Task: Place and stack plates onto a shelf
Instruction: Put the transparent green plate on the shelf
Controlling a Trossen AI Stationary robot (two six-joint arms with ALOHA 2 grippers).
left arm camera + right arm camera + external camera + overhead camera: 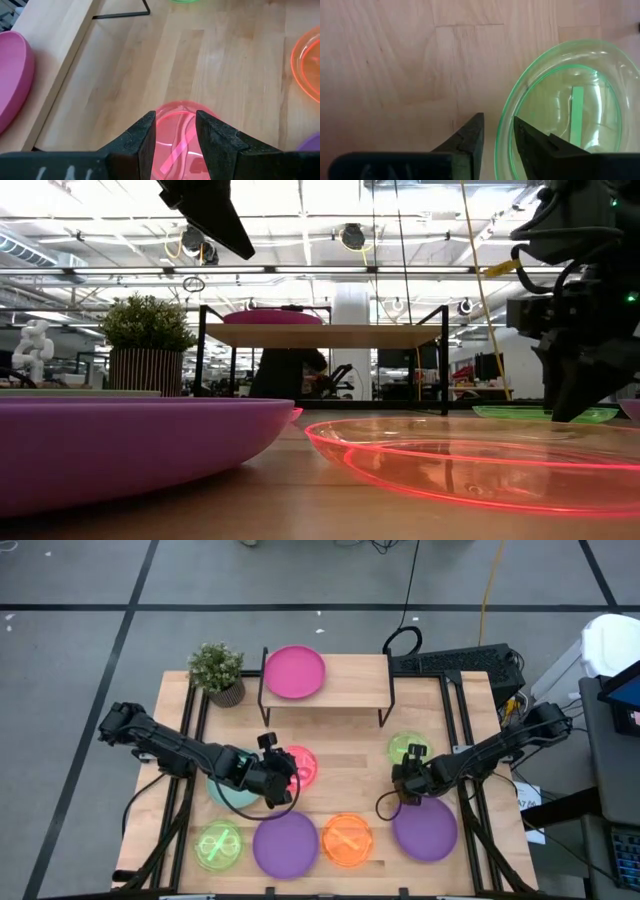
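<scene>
From above, the shelf (325, 690) stands at the far middle of the desk (350, 770), with a magenta plate (293, 672) on its left half. A potted plant (217, 671) sits just left of it. The left gripper (285, 778) hovers over a pink plate (300, 765) in the middle of the desk, and a teal plate (232, 795) lies under that arm. Along the near edge lie a lime plate (218, 845), a purple plate (286, 844), an orange plate (347, 838) and a second purple plate (425, 826). The right gripper (408, 780) sits by the near edge of another lime plate (406, 749), right of centre.

At desk height, the shelf (325, 335) shows in the distance with the magenta plate (272, 316) on top and the plant (147, 345) to its left. A purple plate (130, 445) and the orange plate (480, 465) fill the foreground. The right gripper (580, 380) hangs near the green plate (540, 413).

From the left wrist, the jaws stand open, with the edge of the pink plate (175, 135) showing between them. The magenta plate (12, 75) rests on the shelf board (55, 65), and the orange plate (305, 55) lies off to one side.

From the right wrist, the jaws are open, straddling the rim of the lime plate (565, 110), one finger (467, 137) outside it and the other inside.
</scene>
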